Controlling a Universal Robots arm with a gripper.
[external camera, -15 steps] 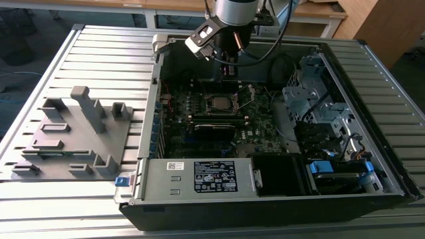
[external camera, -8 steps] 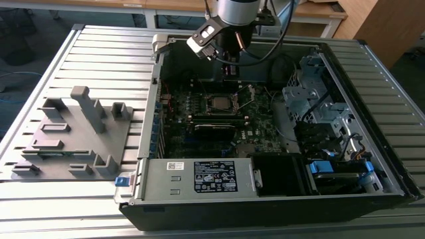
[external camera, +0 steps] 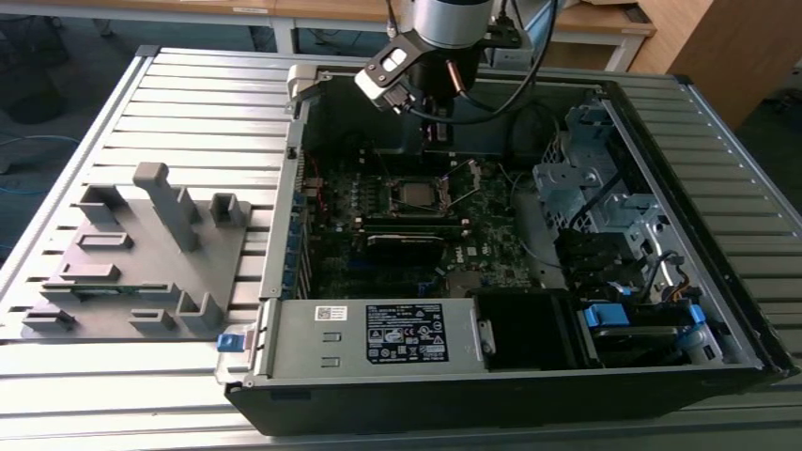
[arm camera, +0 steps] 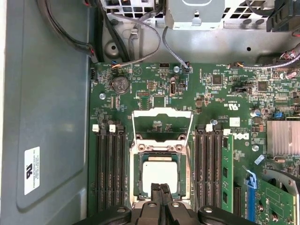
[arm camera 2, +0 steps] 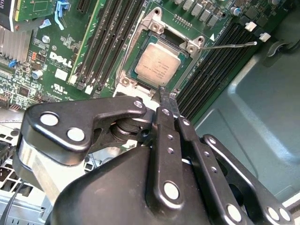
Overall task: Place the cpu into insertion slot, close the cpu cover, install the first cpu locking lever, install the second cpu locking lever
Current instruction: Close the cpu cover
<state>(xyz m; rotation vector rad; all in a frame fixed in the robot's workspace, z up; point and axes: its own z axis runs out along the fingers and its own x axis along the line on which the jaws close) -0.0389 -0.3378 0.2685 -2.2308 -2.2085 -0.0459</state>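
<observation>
Pincer [arm camera 2: 167,93] closed, fingertips pressed together and gripping nothing; both wrist views agree. Just beyond its tips the cpu [arm camera: 160,174] sits in the insertion slot [arm camera: 138,176]. The cpu cover [arm camera: 162,112] is swung open farther out. Memory strips [arm camera: 110,168] flank the slot; the pincer's own body hides its near edge. The second wrist view adds a thin wire lever [arm camera 2: 229,45] sticking free. The exterior view adds the computer case [external camera: 501,395] and, well apart from the pincer, a grey fixture [external camera: 138,254].

Gripper [arm camera: 161,188] downward, jaws pressed together
</observation>
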